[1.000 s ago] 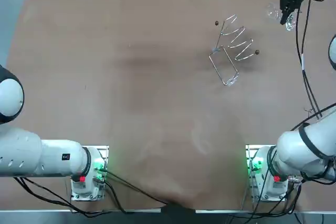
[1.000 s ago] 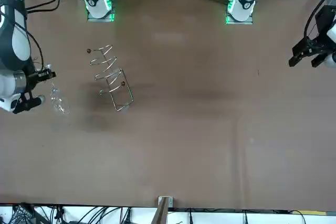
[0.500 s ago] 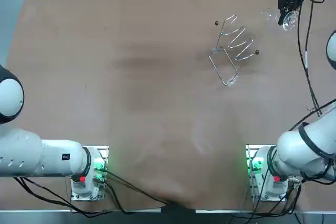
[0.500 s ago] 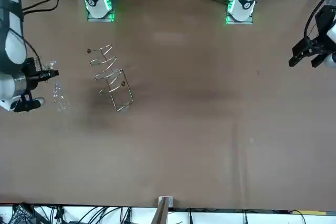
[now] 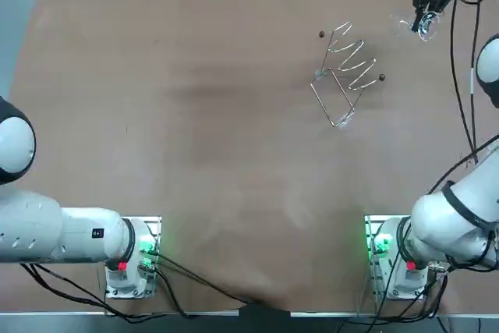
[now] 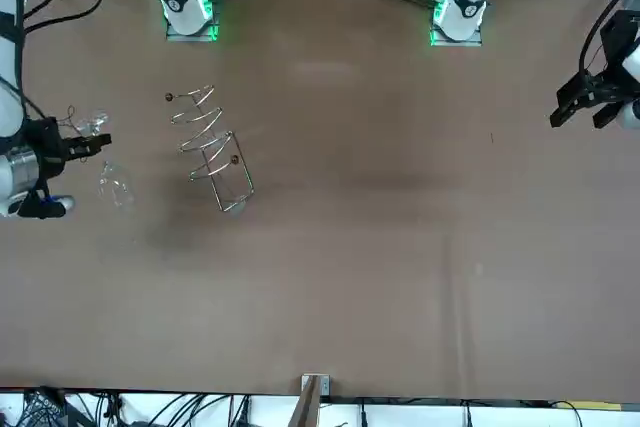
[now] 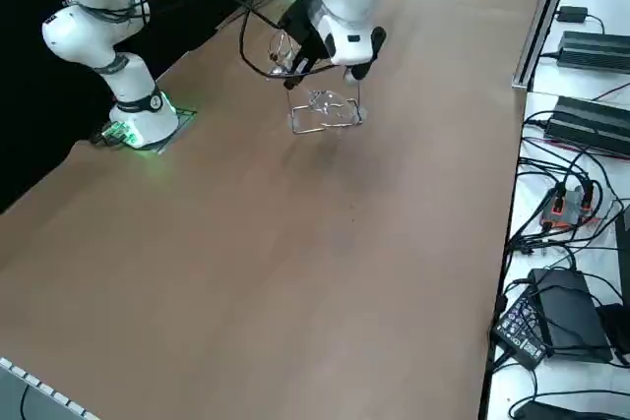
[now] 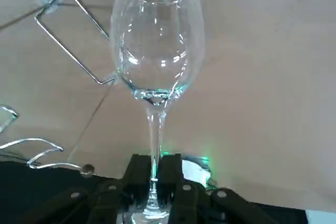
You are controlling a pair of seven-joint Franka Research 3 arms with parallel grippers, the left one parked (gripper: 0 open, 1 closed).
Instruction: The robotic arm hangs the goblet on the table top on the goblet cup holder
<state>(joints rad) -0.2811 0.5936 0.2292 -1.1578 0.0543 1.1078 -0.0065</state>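
Rising since a second ago, the right tool [image 8: 155,179] clamps the stem of the clear glass goblet [image 8: 156,51], apparently off the brown table [image 5: 195,115], ready for the silver wire cup holder [image 5: 347,76].

Overhead looks straight down; front faces the robot [image 6: 185,2] across the table [image 6: 400,247]; side slants down from its right; wrist sits close. All share the wire holder [image 5: 345,76] and nearby right gripper [image 8: 154,177] clasping the goblet [image 8: 155,51].

No readable text, no legible labels, numbers or signs
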